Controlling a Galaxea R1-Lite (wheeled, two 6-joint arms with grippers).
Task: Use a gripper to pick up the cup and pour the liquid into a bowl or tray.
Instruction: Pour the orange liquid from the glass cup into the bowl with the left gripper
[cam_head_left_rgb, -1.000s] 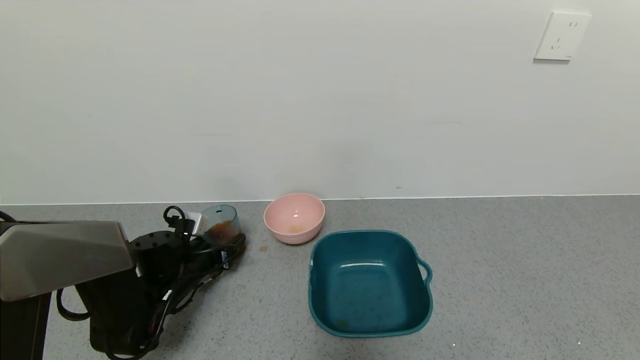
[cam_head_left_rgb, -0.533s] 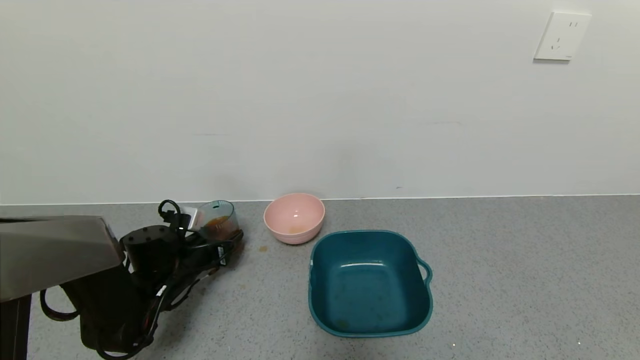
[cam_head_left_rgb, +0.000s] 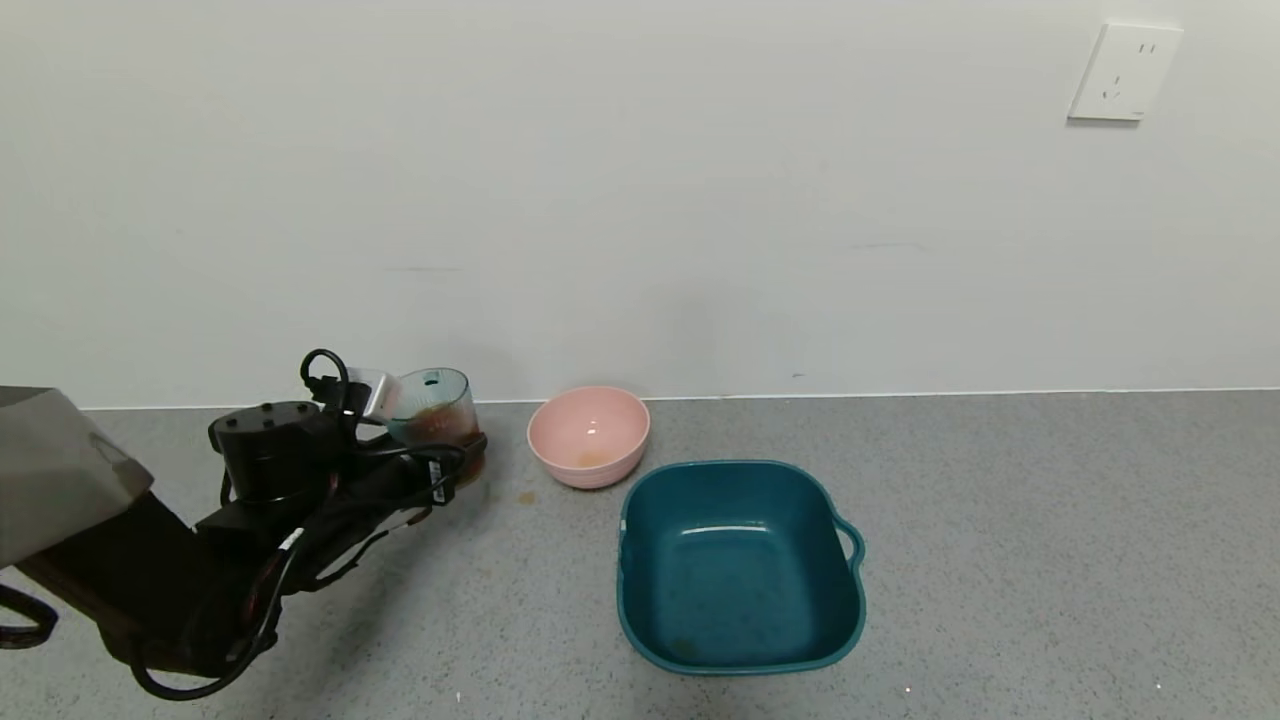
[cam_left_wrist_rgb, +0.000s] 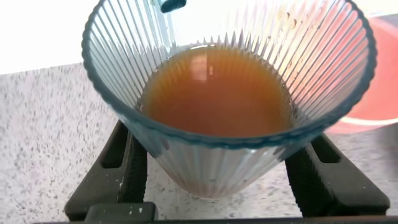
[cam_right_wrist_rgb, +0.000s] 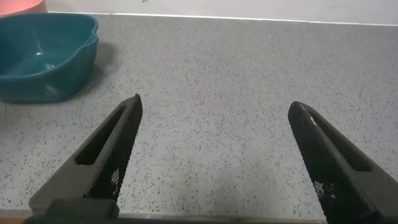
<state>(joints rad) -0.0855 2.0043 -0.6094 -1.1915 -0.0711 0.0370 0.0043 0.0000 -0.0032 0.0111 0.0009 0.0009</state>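
Pinching the ribbed cup at mid-left of frame, the left gripper holds it upright, mouth upward, brown liquid inside; the right gripper is spread.

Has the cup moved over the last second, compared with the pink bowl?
Yes. The cup, clamped in the left gripper, has risen off the counter and drifted slightly away from the pink bowl, which stayed put.

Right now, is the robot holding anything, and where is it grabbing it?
Yes. The left gripper holds the cup of brown liquid, squeezing its lower sides. The right gripper is open and holds nothing.
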